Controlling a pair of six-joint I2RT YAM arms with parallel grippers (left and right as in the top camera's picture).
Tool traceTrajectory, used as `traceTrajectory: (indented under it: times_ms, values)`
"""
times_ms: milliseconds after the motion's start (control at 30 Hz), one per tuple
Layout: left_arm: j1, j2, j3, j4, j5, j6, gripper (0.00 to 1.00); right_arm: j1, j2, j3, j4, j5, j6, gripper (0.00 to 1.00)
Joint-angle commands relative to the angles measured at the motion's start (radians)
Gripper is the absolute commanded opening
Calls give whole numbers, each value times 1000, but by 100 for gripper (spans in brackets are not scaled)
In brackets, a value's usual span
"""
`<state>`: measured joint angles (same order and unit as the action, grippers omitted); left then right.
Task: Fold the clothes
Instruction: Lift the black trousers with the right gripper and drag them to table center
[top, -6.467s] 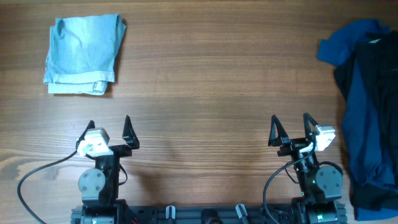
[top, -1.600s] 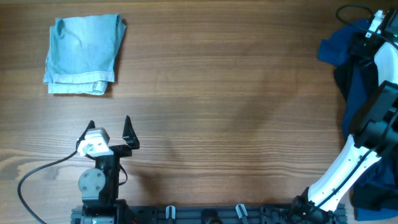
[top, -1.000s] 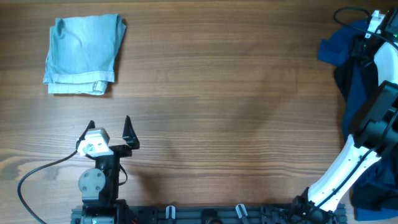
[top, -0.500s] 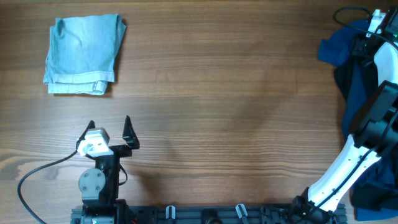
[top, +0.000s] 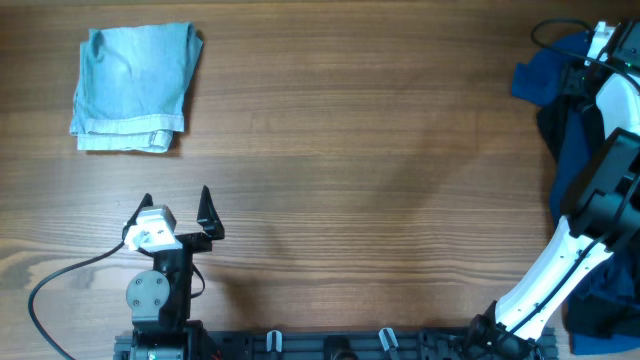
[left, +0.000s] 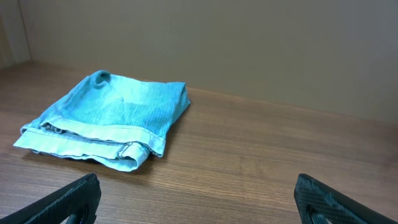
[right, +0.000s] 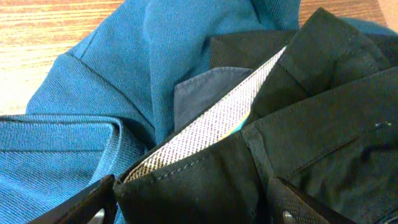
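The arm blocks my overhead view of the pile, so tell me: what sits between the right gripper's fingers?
Observer: The right gripper is open, its fingers astride the waistband edge of the black shorts. I can't see it pinching anything.
Operator: Which side of that waistband shows?
Observer: The whitish inner waistband shows, gaping open just beyond the fingers.
Operator: Is anything caught up with it?
Observer: A grey fold lies right behind the whitish band, between it and the blue garment.
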<state>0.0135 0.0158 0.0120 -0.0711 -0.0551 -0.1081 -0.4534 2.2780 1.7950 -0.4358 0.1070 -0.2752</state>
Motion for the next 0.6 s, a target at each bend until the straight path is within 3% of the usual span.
traceTrajectory:
  times_ms: [0,33,100,167,367,567]
  values:
    - [5,-3,-6,3,2,23,100,4,25,-4,8,21,-13,68]
    - [5,-3,-6,3,2,23,100,4,25,-4,8,22,-13,59]
    - [5,-3,-6,3,2,23,100,4,25,-4,7,21,-12,27]
    - [5,-3,-6,3,2,23,100,4,24,0,6,29,-10,4]
    - [5,-3,-6,3,2,23,100,4,-39,20,3,85,54,4]
    - [5,-3,-6,3,2,23,100,16,-223,26,-5,84,68,4]
